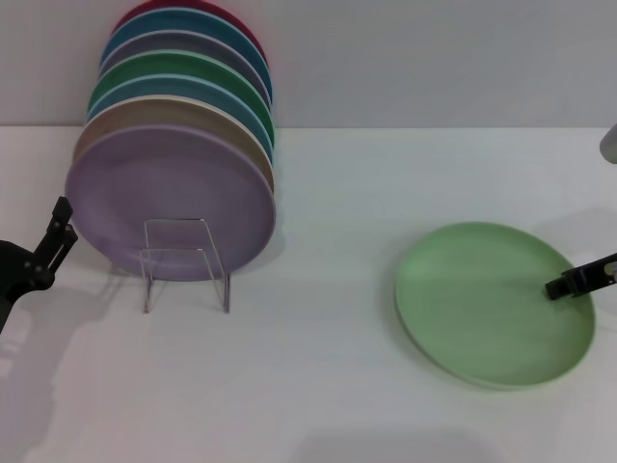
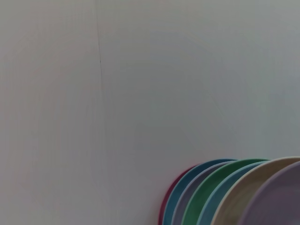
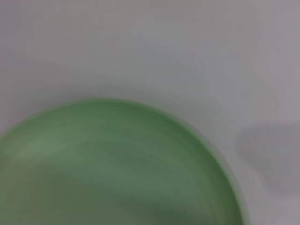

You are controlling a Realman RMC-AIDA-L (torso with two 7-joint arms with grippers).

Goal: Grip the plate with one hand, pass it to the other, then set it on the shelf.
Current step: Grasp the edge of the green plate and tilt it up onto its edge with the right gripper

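A bare test lab: plain white worktop (image 1: 318,386), blank wall (image 1: 434,58), coloured plates (image 1: 178,125) lined up on a wire rack (image 1: 185,260).

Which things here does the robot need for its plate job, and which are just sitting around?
Needed:
- light green plate, flat on the table
- wire shelf
- right gripper, at the plate's edge
- left gripper, waiting beside the shelf

Just sitting:
- row of coloured plates standing on the shelf

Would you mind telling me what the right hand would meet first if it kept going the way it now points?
Most likely the plate itself. In the head view the right hand comes in from the robot's right, its tip over the plate's right part and pointing toward its centre. Whether it already touches the surface is unclear.
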